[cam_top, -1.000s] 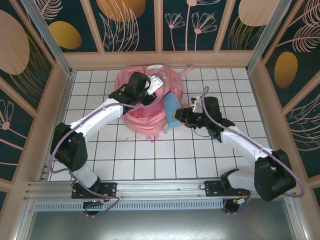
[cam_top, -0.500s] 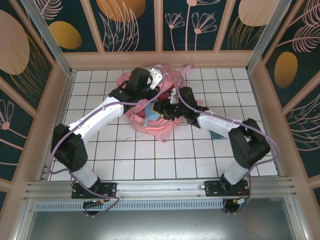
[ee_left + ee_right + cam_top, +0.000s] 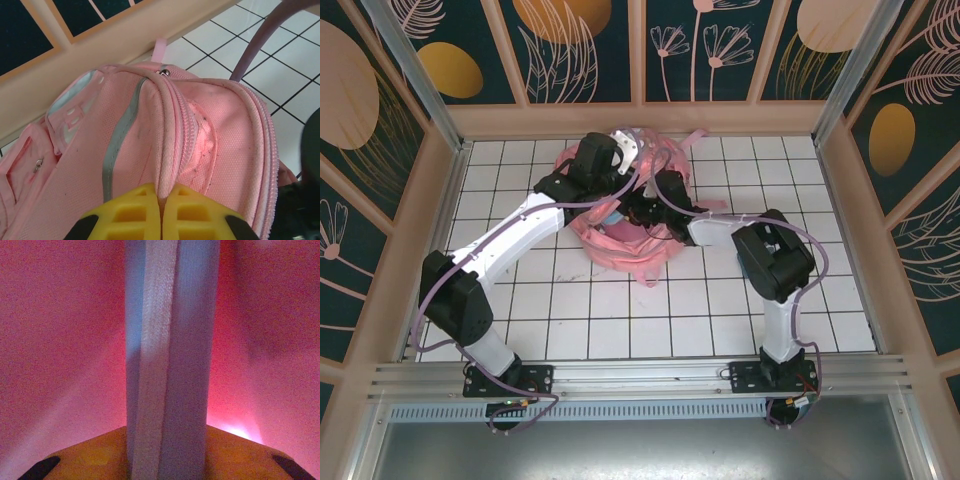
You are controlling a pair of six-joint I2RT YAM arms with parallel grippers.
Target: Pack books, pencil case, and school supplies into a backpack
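Pink fabric marks the backpack point(image 3: 612, 242), which is lying at the far middle of the tiled surface point(image 3: 720, 300). A second ago the blue pencil case point(image 3: 170, 340) was held outside, beside the bag. It has since been carried through the opening by the right arm and is now surrounded by glowing pink lining inside. The right tool point(image 3: 167, 452) is starting to open around the near end of the case. The left tool point(image 3: 161, 194) is pressed together on a pink piped seam beside the zip, on the backpack's outer shell.
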